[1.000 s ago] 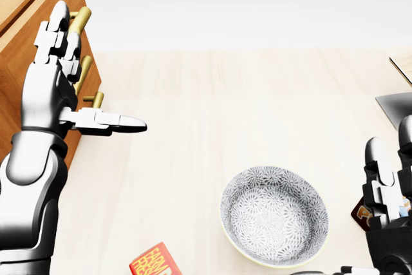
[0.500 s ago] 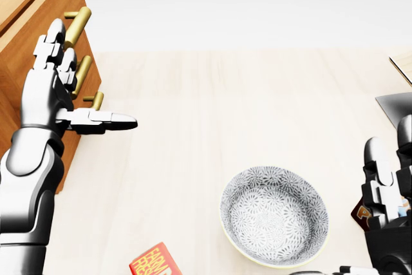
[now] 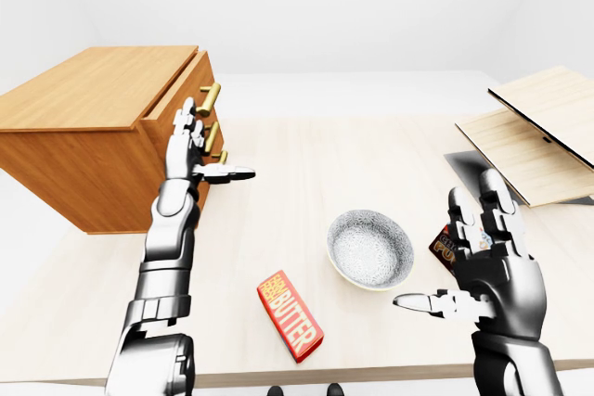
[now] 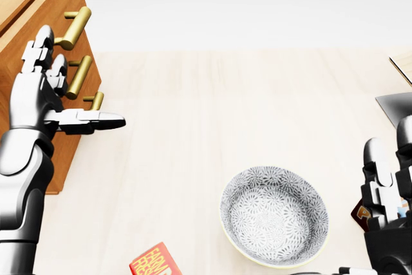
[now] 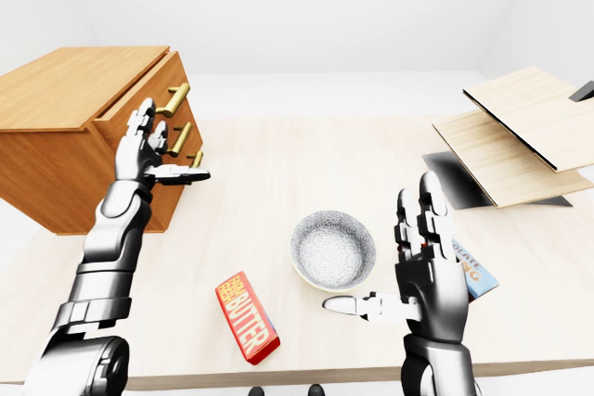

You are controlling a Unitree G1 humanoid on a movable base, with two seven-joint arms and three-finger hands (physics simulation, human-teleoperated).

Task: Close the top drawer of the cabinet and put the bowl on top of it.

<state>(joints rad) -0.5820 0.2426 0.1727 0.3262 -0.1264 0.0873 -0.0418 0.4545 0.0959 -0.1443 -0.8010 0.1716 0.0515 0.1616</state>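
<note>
Nearest the bottom edge of the right-eye view, the right hand (image 5: 429, 283) is black and jointed. Its fingers (image 5: 423, 215) stand straight up and spread wide, its thumb points toward the view's left, and it holds nothing. A small flat printed packet (image 5: 475, 272) lies just beyond it, partly hidden by the hand.

A red rectangular butter box (image 3: 290, 314) with white lettering lies flat on the pale, wood-grained worktop (image 3: 306, 164). Up and right of it, well apart from the cabinet, sits the bowl (image 3: 369, 248). It is round, upright and empty, with a fine grey-on-white speckled pattern and a cream rim. Nothing stands between it and the cabinet.

Farther off at the left, the left hand (image 3: 186, 150) is raised with its fingers straight and apart and its thumb jutting toward the view's right. It grips nothing, and its palm is just beside the drawer fronts. Whether it touches them cannot be told.

The cabinet (image 3: 83, 99) is a boxy block of warm brown wood with cylindrical brass bar handles (image 4: 72, 27). Its top drawer (image 3: 176, 99) appears to stand slightly proud.

At the far right, two pale wooden boards (image 5: 520, 127) overlap above a dark grey sheet (image 5: 453, 173).
</note>
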